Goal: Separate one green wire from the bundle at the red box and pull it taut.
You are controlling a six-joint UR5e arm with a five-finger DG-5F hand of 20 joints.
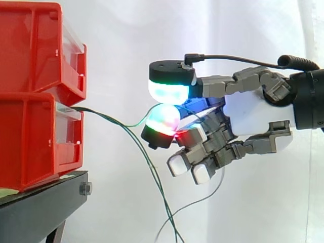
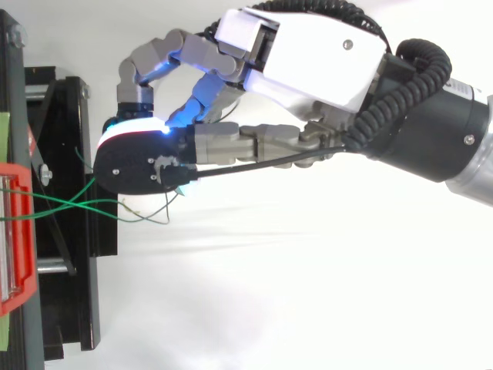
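The hand (image 1: 253,114), white-shelled with grey jointed fingers, pinches one thin green wire (image 1: 114,120) between two rounded glowing pads (image 1: 169,91) near the red box (image 1: 30,142). The wire leaves the glossy plastic box's front with a slight sag. Other strands (image 1: 152,174) droop below it.

Arm is coming in level from the right, wrist (image 1: 309,101) straight, hand (image 1: 253,114) reaching left. Two fingertips (image 1: 169,91) are closing pad to pad at the front, the upper glowing cyan-white, the lower red-green, pinching the green wire (image 1: 109,118) between them. The other fingers are curling underneath, their white pads pointing down-left.
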